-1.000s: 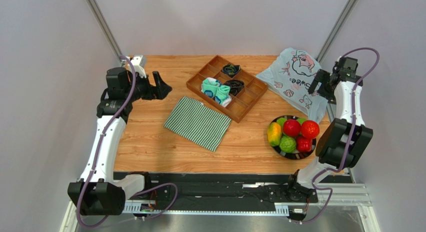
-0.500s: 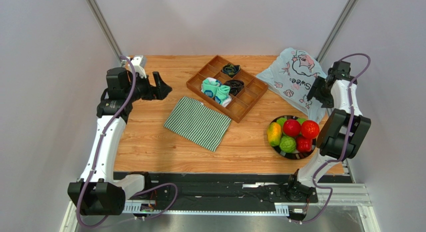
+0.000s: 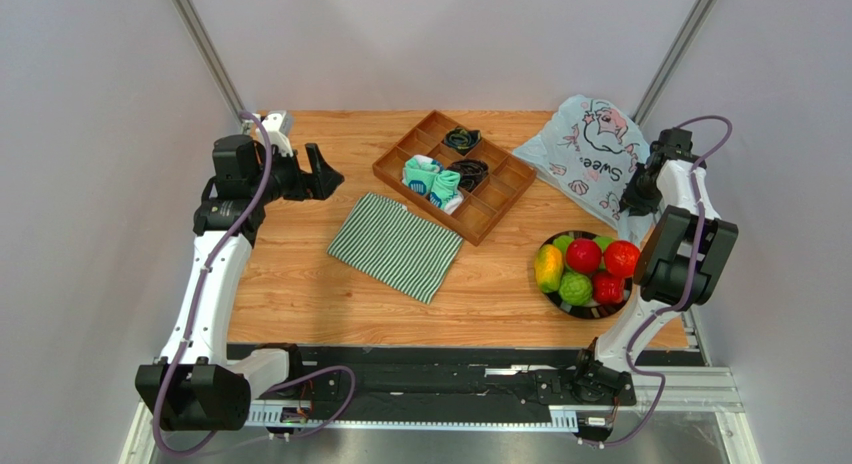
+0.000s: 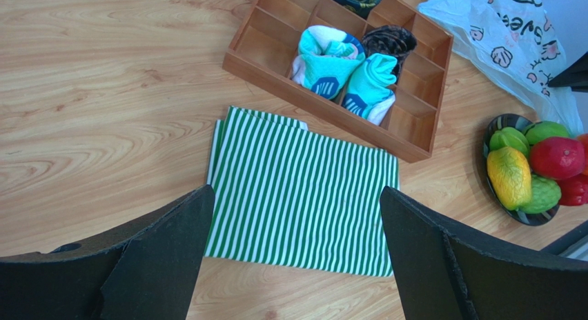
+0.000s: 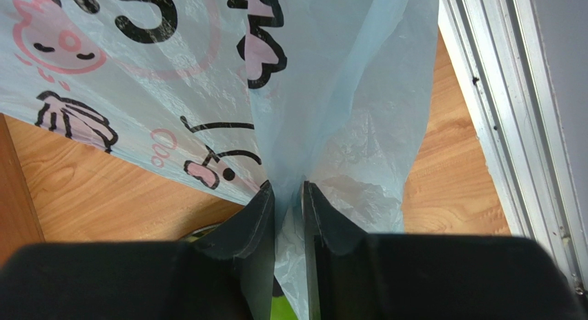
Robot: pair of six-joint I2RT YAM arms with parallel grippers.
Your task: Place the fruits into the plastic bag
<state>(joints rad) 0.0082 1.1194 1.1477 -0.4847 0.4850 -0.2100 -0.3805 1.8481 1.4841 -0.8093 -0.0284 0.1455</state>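
The pale-blue plastic bag [image 3: 585,149] with pink-and-black print lies flat at the back right of the table. My right gripper [image 3: 632,202] is at its near right corner. In the right wrist view the jaws of that gripper [image 5: 286,189] stand almost together, with a fold of the plastic bag [image 5: 324,92] pinched between them. The fruits [image 3: 583,269] are heaped on a dark plate [image 3: 590,315] in front of the bag: red round ones, green ones and a yellow-orange one [image 3: 547,268]. My left gripper [image 3: 322,174] hangs open and empty at the back left, above the table.
A wooden compartment tray [image 3: 495,199] holding teal socks [image 3: 432,181] sits at the back centre. A green-and-white striped cloth [image 3: 395,246] lies in front of it. An aluminium rail [image 5: 497,127] runs along the table's right edge, close to my right gripper.
My right gripper has come down and nearer onto the bag's corner, and its jaws have closed on the film. The left arm has not moved.
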